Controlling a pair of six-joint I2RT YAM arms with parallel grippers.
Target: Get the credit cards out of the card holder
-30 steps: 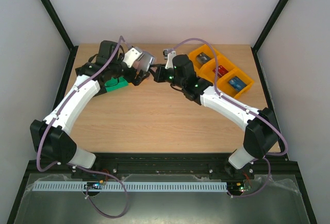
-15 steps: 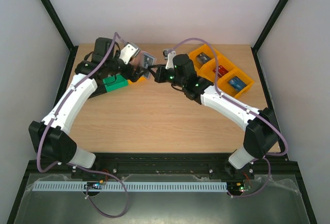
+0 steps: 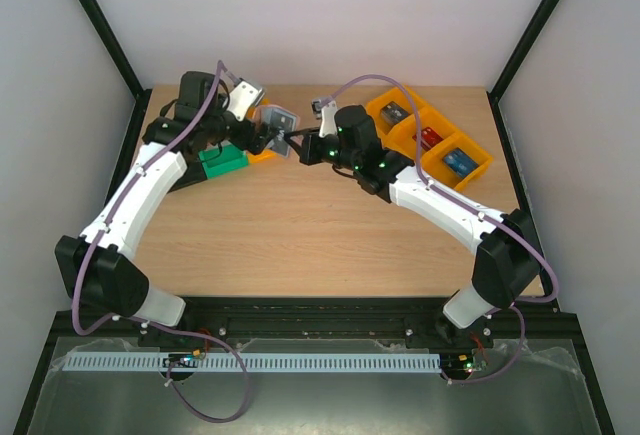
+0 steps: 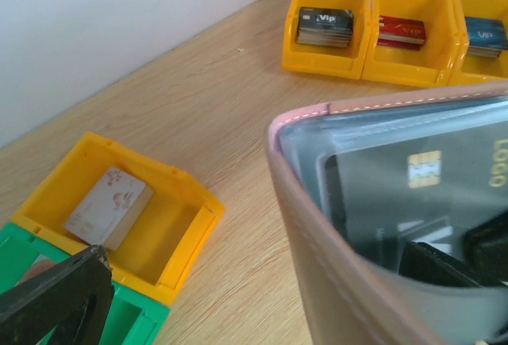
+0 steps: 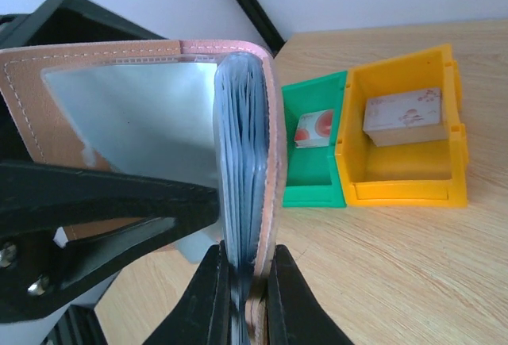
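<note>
Pulled back slightly, left fingers (image 3: 258, 133), grip unclear, meet right fingers (image 5: 242, 285) pinched narrow on the card holder (image 4: 313, 258), grey credit card (image 4: 444, 162) still sleeved between them.

Three yellow bins (image 4: 409, 69) sit in a row on the wooden table (image 3: 300, 225), and another yellow bin (image 4: 181, 220) touches a green bin (image 5: 313, 180).

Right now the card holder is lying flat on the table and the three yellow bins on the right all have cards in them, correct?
Not quite: the card holder is held up off the table between the left hand and right hand, as the right wrist view shows. The three yellow bins do all have cards.
</note>
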